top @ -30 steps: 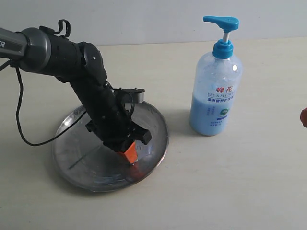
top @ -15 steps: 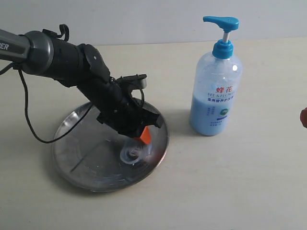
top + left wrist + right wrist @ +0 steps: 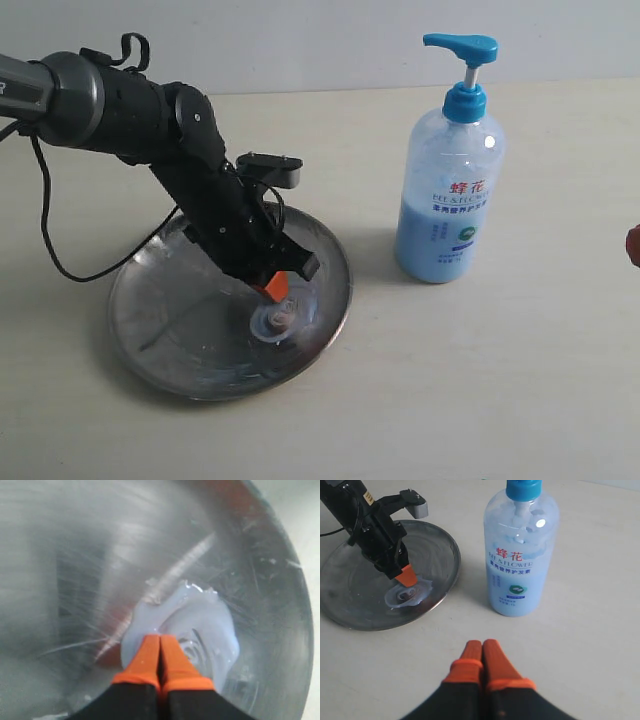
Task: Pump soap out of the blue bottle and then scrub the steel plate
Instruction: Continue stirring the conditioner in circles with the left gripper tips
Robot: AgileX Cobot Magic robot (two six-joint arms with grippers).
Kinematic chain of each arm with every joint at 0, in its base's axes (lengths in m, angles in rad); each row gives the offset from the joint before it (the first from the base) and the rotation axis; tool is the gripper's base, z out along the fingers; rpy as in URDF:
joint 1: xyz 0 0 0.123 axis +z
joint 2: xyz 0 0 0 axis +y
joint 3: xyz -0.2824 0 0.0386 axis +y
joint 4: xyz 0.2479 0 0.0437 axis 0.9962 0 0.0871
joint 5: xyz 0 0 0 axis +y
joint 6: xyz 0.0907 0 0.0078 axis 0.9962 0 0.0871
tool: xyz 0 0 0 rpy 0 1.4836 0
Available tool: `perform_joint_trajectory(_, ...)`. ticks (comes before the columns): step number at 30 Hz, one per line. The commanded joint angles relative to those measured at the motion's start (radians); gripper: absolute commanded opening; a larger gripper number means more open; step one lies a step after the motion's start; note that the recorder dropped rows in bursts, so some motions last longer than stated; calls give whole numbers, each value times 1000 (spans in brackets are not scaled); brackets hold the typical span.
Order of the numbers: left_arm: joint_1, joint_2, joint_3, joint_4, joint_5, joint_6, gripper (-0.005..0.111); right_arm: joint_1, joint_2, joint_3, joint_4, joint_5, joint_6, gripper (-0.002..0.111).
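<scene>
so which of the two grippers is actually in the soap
The left gripper: its shut orange tips touch the pale blue soap on the steel plate. The right gripper, also shut, hovers over the table near the blue bottle.

Looking like a robotics lab test bench.
A black robot arm (image 3: 200,190) is reaching over a plain beige table (image 3: 520,400), its loose cable (image 3: 41,215) is hanging above the surface, and a blank pale wall (image 3: 300,40) is closing off the back. A blue bottle (image 3: 448,190) and a steel plate (image 3: 160,310) are sitting out on the otherwise plain tabletop, more like a staged trial than a kitchen.
</scene>
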Motion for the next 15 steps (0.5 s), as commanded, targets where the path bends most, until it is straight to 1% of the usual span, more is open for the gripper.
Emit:
perform_joint_trajectory(1, -1, 24, 16, 72, 98, -15, 0, -1, -3, 4, -1, -16, -4, 0)
perform_joint_trajectory(5, -1, 24, 16, 25, 147, -15, 0, -1, -3, 4, -1, -16, -4, 0)
perform_joint_trajectory(7, -1, 24, 16, -24, 154, -15, 0, -1, -3, 4, -1, -14, -4, 0)
perform_joint_trajectory(11, -1, 24, 16, -128, 141, -7, 0, -1, -3, 4, -1, -14, -4, 0)
perform_joint_trajectory(15, -1, 24, 16, -197, 109, 12, 0, -1, -3, 4, 1, -14, -4, 0)
